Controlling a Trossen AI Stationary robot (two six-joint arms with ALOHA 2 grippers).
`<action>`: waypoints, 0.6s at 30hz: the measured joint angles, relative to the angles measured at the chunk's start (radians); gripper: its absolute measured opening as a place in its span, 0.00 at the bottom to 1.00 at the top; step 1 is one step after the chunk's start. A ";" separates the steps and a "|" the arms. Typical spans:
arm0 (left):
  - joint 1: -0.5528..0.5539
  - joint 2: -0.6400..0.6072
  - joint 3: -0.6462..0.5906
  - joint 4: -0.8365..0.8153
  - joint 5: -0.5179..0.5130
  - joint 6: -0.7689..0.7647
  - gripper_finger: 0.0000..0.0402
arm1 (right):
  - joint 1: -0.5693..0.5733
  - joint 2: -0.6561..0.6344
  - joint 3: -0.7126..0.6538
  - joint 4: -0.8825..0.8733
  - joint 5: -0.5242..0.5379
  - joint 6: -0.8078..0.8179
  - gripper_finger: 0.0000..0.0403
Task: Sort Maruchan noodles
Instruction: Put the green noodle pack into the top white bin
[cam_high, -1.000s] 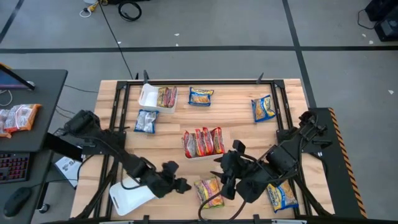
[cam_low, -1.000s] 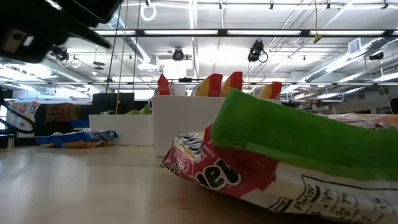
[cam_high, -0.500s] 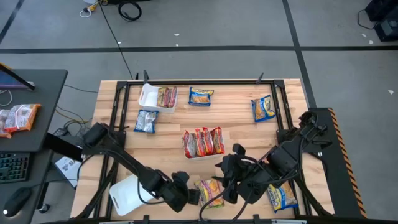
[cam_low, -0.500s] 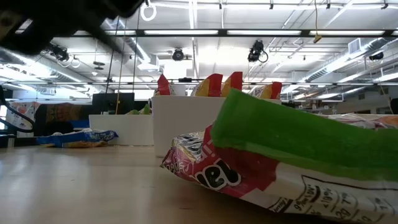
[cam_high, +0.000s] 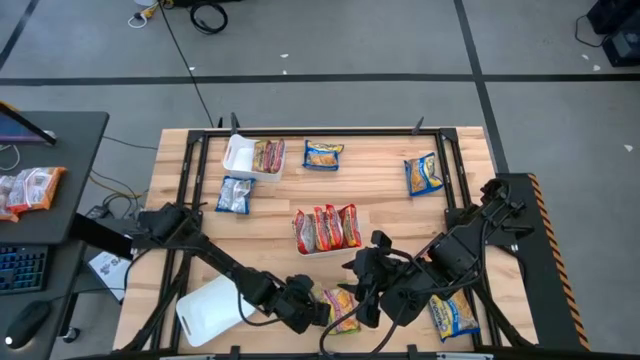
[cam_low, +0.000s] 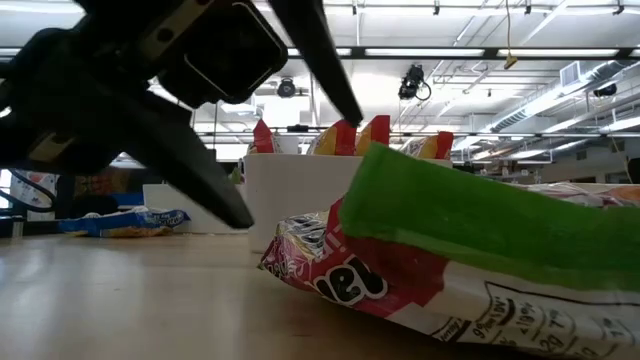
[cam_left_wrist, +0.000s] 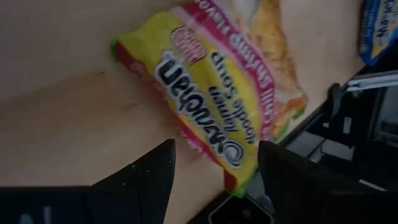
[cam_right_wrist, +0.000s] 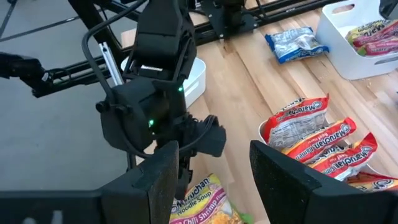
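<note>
A yellow shrimp packet (cam_high: 341, 308) with red and green edges lies flat on the desk (cam_high: 380, 195) near its front edge, label up. The left end effector (cam_high: 318, 312) sits right at its left end, fingers (cam_left_wrist: 140, 176) parted over that end with nothing between them. The right end effector (cam_high: 362, 297) hovers high above the packet's right end, fingers (cam_right_wrist: 287, 174) likewise spread and bare. Just behind, a white tray (cam_high: 301, 248) mid-desk holds four red packets (cam_high: 326, 227) standing on edge. An empty tray (cam_high: 208, 310) sits at the front left, and a third tray (cam_high: 238, 157) at the back left holds two more. Loose packets lie apart: a silver-blue one (cam_high: 236, 194) by that back tray, an orange one (cam_high: 323, 154) at the back, a blue-and-yellow one (cam_high: 423, 174) at the back right, and another (cam_high: 455, 312) at the front right under the right arm.
</note>
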 joint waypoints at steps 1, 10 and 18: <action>0.001 0.000 0.000 -0.002 0.008 -0.004 0.58 | 0.002 0.000 0.000 -0.002 -0.005 0.012 0.51; 0.036 0.063 0.000 0.048 0.087 -0.023 0.58 | 0.029 0.001 -0.005 -0.008 0.022 0.069 0.50; 0.051 0.105 0.002 0.171 0.139 0.021 0.57 | 0.023 0.001 -0.006 -0.012 0.026 0.069 0.50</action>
